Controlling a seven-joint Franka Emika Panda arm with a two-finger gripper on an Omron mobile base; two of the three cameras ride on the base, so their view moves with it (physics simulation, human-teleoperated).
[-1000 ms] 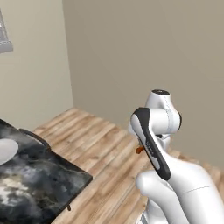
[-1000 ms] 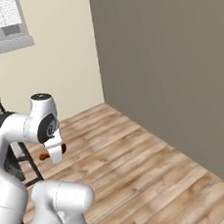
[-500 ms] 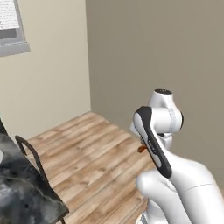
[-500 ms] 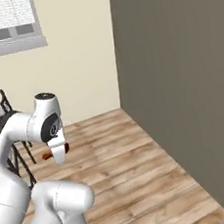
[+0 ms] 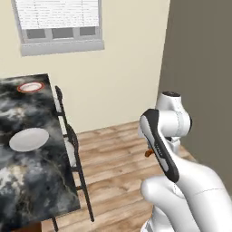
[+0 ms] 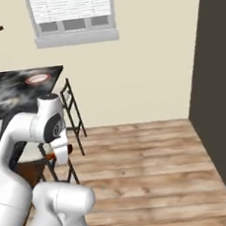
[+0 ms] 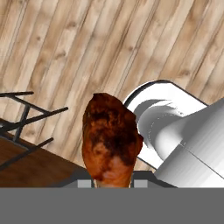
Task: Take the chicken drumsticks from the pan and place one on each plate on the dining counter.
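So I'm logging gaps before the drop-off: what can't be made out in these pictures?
- Gripper fingers: in the hand view only small parts show beside the drumstick.
- Drumstick in the left base view: a small orange bit behind the forearm.
- Grey-white plate: in the right base view the arm covers it.
- Red-rimmed plate: too small to tell if anything lies on it.
- Counter: cut off by the left edge.

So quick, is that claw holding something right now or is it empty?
Claw: closed on a chicken drumstick, carried above the wooden floor.
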